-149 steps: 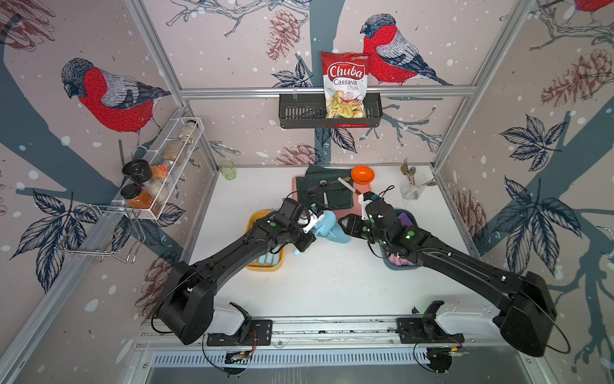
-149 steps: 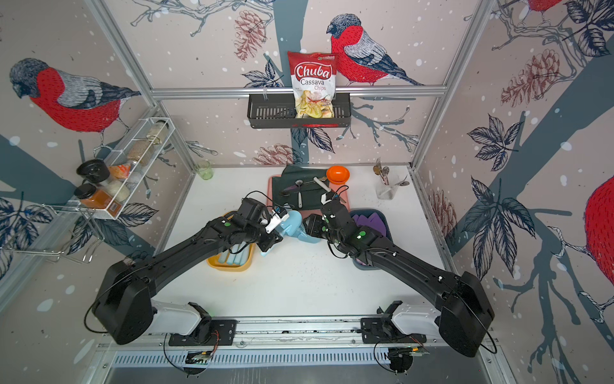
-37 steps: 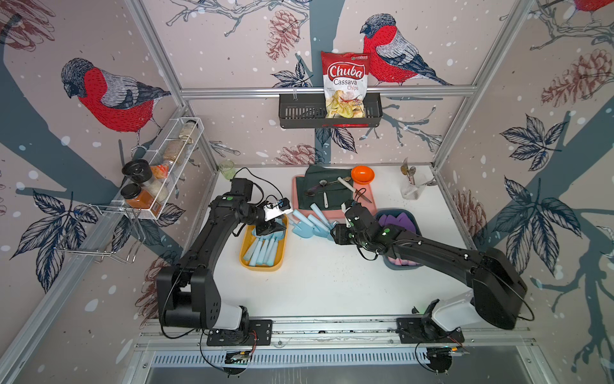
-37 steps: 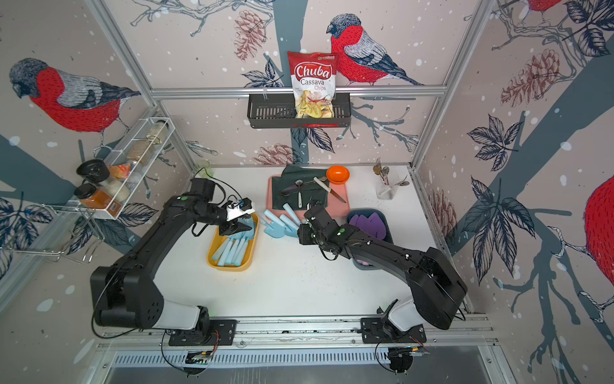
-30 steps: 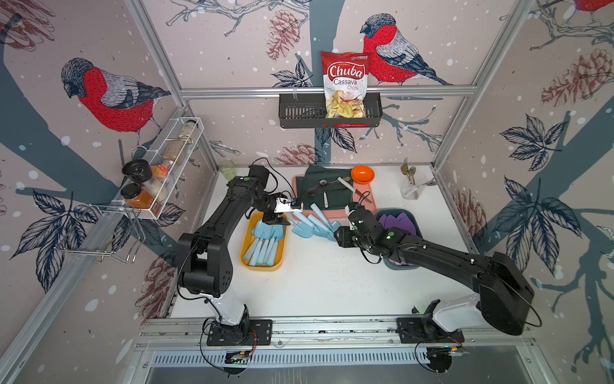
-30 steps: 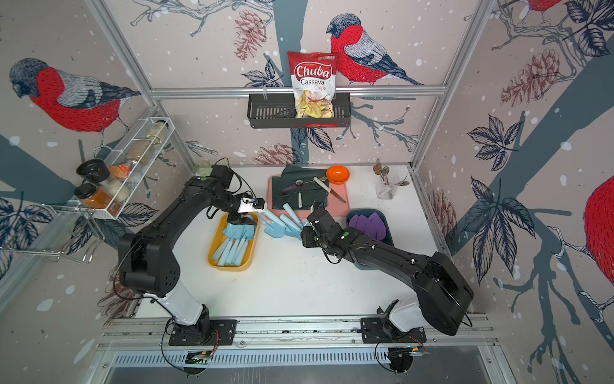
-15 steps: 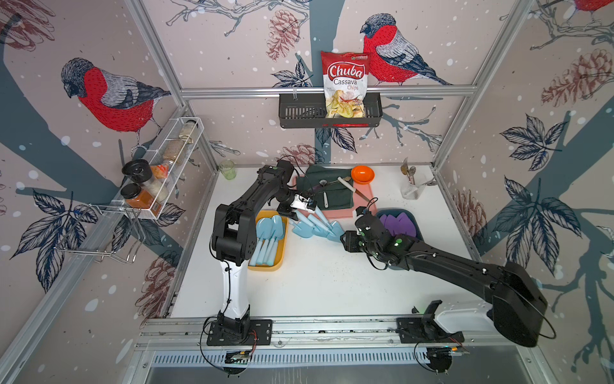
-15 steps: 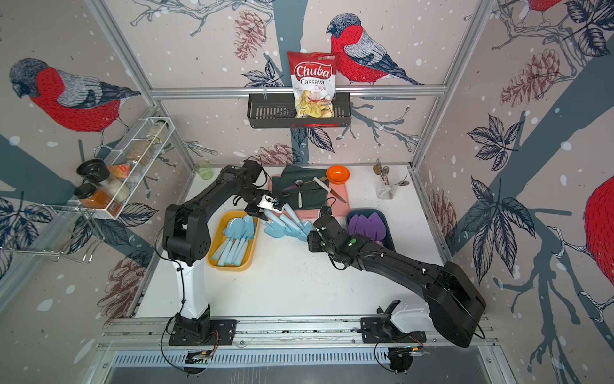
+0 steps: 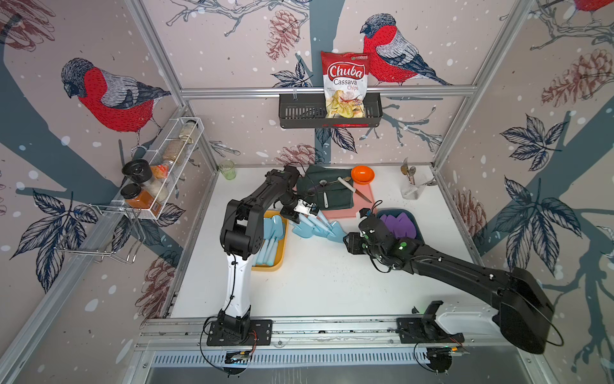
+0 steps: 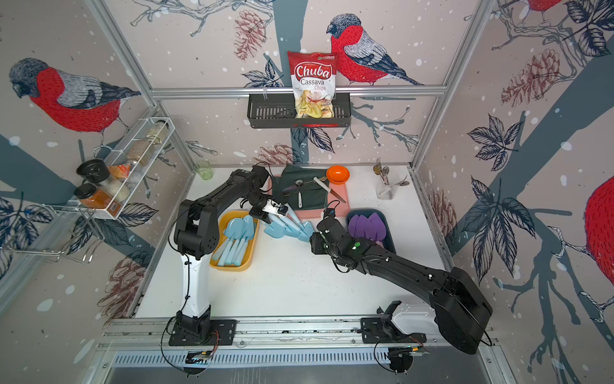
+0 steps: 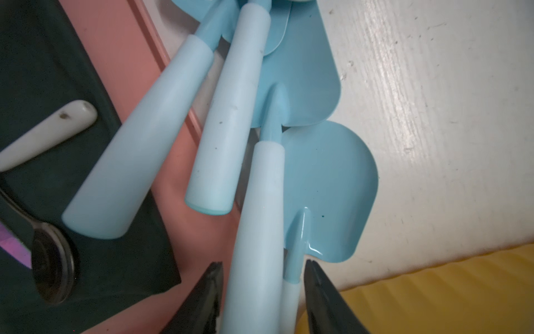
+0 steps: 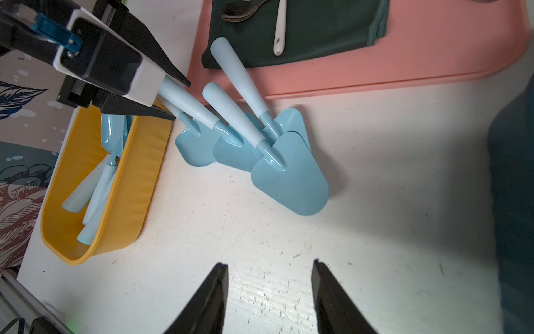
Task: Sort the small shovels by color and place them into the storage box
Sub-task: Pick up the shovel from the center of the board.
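Several loose light blue shovels (image 9: pixel 315 227) (image 10: pixel 289 227) (image 12: pixel 289 173) lie fanned on the white table, their handles leaning on the pink tray's edge. My left gripper (image 9: pixel 300 221) (image 10: pixel 270 219) (image 11: pixel 263 261) (image 12: pixel 181 100) is open and straddles two of the handles; a sliver of gap shows beside one finger. More blue shovels (image 9: pixel 272 232) lie in the yellow storage box (image 10: pixel 232 267) (image 12: pixel 138 185). Purple shovels (image 9: pixel 398 224) fill the dark blue box (image 10: pixel 390 239). My right gripper (image 9: pixel 349 242) (image 10: pixel 314 244) (image 12: pixel 268 261) hovers open and empty over bare table, just short of the blue blades.
The pink tray (image 9: pixel 362 199) behind the shovels holds a dark green cloth (image 9: pixel 329 192), a spoon and a white-handled knife (image 9: pixel 354 191). An orange bowl (image 9: pixel 362 174), a glass of spoons (image 9: pixel 410 189) and a green cup (image 9: pixel 227 169) stand along the back wall.
My left gripper swung from over the yellow box to the loose blue shovels, and its jaws have narrowed round two handles. My right gripper drew back slightly to the right.
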Controlling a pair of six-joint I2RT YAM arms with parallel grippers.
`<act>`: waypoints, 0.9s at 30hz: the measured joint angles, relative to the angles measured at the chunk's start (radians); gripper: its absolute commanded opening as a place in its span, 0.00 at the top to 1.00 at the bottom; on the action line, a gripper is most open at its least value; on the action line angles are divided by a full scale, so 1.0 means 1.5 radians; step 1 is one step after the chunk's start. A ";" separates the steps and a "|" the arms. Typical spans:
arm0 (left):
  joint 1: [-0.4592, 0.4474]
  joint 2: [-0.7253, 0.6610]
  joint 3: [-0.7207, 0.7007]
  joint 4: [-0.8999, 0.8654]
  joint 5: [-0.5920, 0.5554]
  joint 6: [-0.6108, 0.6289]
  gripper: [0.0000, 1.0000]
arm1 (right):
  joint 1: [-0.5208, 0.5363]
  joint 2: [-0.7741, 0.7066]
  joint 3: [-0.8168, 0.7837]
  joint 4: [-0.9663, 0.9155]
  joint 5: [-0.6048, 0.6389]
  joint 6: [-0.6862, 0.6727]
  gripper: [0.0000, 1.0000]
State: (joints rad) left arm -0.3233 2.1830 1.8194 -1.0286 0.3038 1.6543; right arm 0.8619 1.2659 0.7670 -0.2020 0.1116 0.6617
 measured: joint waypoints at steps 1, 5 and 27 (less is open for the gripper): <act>-0.001 0.001 0.000 0.000 -0.002 0.001 0.65 | 0.000 -0.002 -0.001 -0.001 0.001 0.000 0.49; -0.003 0.002 0.002 -0.003 -0.009 0.014 0.83 | -0.001 -0.003 -0.003 -0.001 0.007 0.000 0.49; -0.006 -0.186 -0.114 -0.080 0.006 0.051 1.00 | -0.011 -0.036 -0.025 0.004 0.003 0.012 0.49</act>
State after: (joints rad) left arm -0.3321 1.9045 1.6482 -1.1484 0.3134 1.7309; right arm 0.8448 1.2121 0.7300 -0.1959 0.1158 0.6800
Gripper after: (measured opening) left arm 0.289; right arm 0.514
